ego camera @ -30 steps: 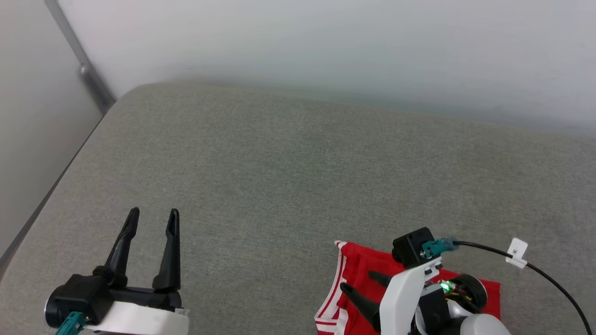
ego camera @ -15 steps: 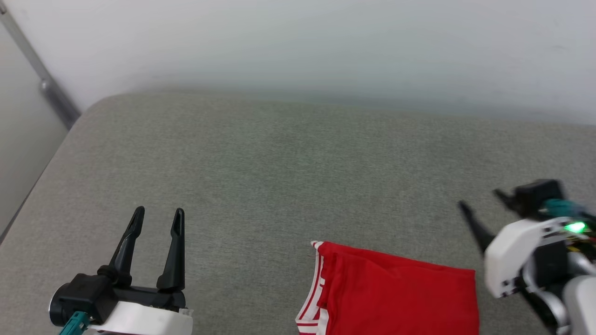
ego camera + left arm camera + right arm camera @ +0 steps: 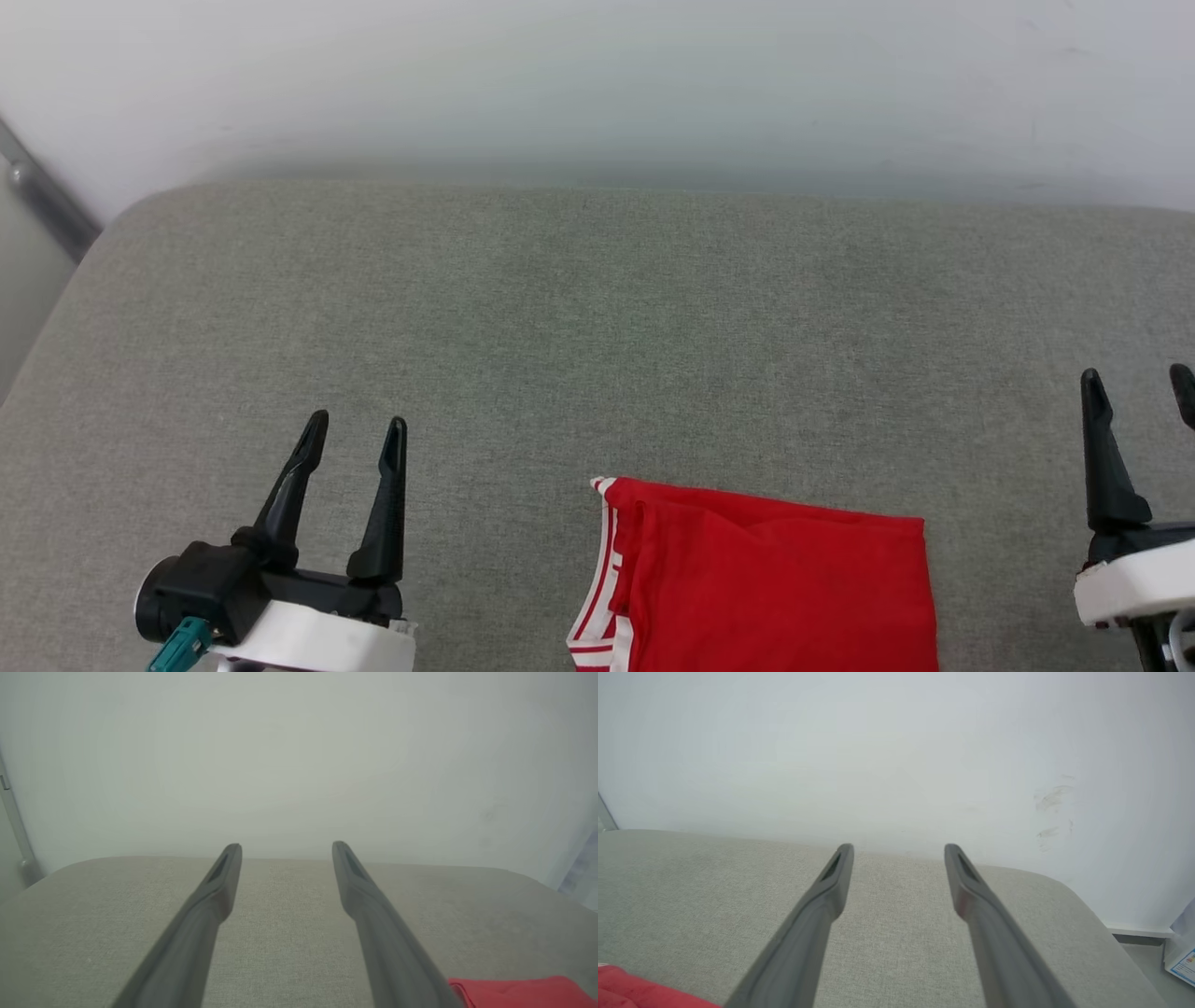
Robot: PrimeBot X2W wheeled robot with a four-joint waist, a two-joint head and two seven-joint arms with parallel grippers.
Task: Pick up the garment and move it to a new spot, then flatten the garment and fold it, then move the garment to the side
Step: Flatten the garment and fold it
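The garment point(image 3: 775, 583) lies folded into a red rectangle at the bottom centre of the head view, on the grey cushioned surface point(image 3: 597, 327). White-and-red striped trim runs down its left edge; its lower part is cut off by the frame. My left gripper point(image 3: 355, 434) stands open at the lower left, well apart from the cloth. At the right edge my right gripper point(image 3: 1139, 385) is open too, clear of the cloth. A red corner of the garment point(image 3: 518, 991) shows in the left wrist view beside my left gripper point(image 3: 285, 847). Another red edge point(image 3: 630, 991) sits left of my right gripper point(image 3: 899, 848).
A pale wall point(image 3: 597, 84) rises just behind the cushion's far edge. A grey metal bar point(image 3: 42, 201) runs down the wall at the far left. In the right wrist view, floor and a white box point(image 3: 1181, 961) lie beyond the cushion's right end.
My right arm lifted off the folded garment and swung out to the right edge, fingers now pointing forward. The head camera also shifted. The garment stays where it lay.
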